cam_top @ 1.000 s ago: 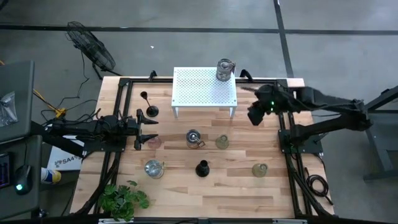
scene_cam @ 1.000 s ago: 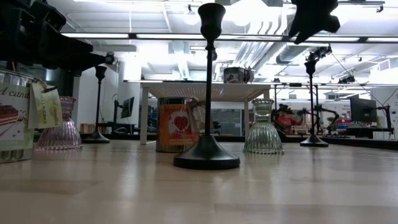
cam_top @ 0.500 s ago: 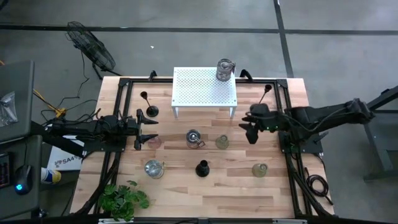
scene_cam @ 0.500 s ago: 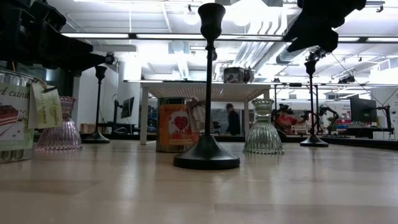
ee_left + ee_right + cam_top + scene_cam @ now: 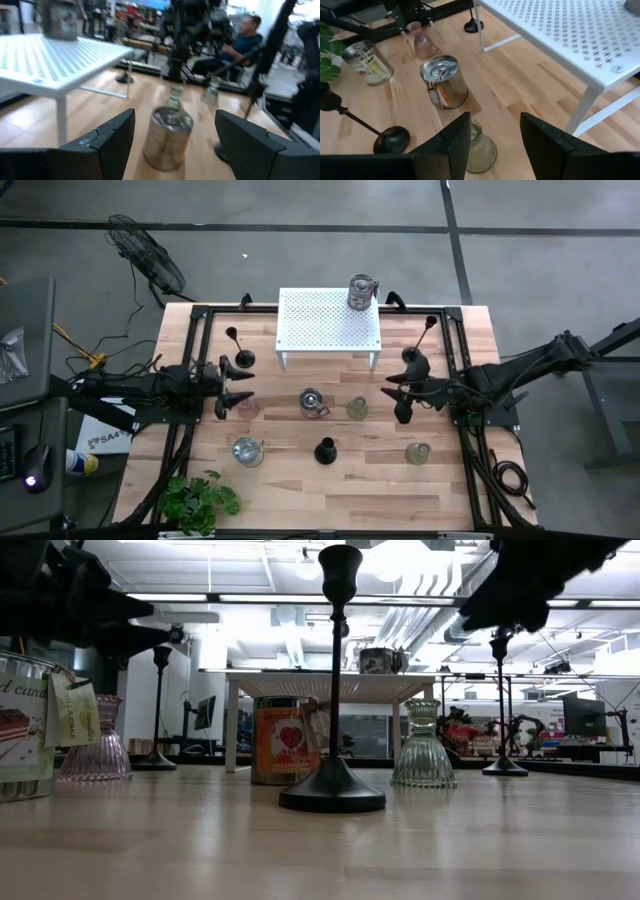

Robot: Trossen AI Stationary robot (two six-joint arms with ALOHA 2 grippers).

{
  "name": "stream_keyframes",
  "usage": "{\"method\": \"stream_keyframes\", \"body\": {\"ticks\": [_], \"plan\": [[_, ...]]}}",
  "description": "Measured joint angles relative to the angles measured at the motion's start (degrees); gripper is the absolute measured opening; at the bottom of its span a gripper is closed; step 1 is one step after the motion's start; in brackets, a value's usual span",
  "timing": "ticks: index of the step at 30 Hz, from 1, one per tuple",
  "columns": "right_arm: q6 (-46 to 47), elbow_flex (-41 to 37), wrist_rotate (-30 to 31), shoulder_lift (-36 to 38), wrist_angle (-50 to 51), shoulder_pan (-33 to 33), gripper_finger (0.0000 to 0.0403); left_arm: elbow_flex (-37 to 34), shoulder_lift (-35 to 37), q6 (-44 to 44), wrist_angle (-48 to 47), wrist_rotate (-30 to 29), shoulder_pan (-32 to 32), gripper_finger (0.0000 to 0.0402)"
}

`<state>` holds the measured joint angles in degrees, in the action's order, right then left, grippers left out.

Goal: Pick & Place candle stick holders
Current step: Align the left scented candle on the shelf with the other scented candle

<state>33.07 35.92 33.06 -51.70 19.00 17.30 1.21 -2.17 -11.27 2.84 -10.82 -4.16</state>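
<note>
Candle stick holders mostly unplaced: ribbed greenish glass holder (image 5: 481, 149) near right gripper (image 5: 495, 145), pink glass cup (image 5: 246, 408) by left gripper (image 5: 236, 387). Both sets of fingers spread, empty. One lidded jar (image 5: 362, 291) atop white perforated stand (image 5: 325, 325). Wooden table (image 5: 300, 490); grey concrete floor around.

Left pincer (image 5: 172, 145) with both dark fingers (image 5: 100, 150) apart, nothing between them. Ahead, a lidded metal tin (image 5: 167, 132) upright on the wooden tabletop (image 5: 100, 105). White perforated stand (image 5: 55, 62) off to one side, a blurred jar (image 5: 60, 20) on top of it. Beyond the tin, two ribbed glass holders (image 5: 175, 95), (image 5: 212, 93) and a black round base (image 5: 124, 77). Other arm (image 5: 187, 30) behind them. Seated person (image 5: 235, 45) in the background.
</note>
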Motion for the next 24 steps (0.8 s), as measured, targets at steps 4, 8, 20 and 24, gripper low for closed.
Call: {"method": "stream_keyframes", "body": {"ticks": [4,8,20,24], "plan": [[-0.3,-5.3,0.0,0.0,-8.1,0.0,0.0162,0.0,0.0,0.7,2.2,-2.2,0.0,0.0269],[-0.3,-7.1,0.1,0.1,-11.1,0.0,0.0162,0.5,-0.9,2.0,5.0,-5.0,0.0,0.0269],[-4.4,-7.0,2.0,2.3,-13.3,0.0,0.0162,10.2,-13.0,1.1,1.5,-1.5,0.0,0.0269],[-4.8,-7.0,1.7,3.3,-13.2,0.0,0.0162,17.3,-17.8,-3.4,-9.6,1.0,0.0,0.0269]]}}
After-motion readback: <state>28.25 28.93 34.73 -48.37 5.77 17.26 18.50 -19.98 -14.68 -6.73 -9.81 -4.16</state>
